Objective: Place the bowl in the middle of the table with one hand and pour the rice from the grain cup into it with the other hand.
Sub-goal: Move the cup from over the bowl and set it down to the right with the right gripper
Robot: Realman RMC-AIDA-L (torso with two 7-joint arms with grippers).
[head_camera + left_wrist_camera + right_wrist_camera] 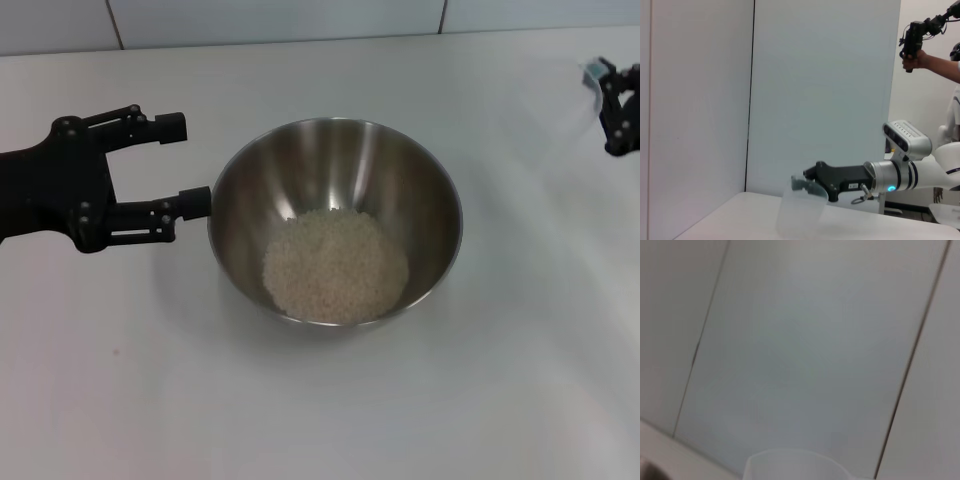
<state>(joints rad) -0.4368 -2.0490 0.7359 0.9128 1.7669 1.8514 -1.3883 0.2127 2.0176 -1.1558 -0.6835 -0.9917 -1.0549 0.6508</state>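
The steel bowl (335,165) stands mid-table, and a mound of rice (336,265) covers its bottom. My left gripper (185,165) is open just left of the bowl, its near fingertip at the rim and nothing between its fingers. The grain cup (578,100) is a faint translucent shape at the far right back of the table (320,420). In the left wrist view the grain cup (801,212) stands upright and looks empty. My right gripper (606,110) is closed on the cup's rim. The cup's rim (795,465) also shows in the right wrist view.
A pale panelled wall (280,18) runs along the table's back edge. In the left wrist view a person (940,62) stands beyond the right arm (910,175), holding a black device up.
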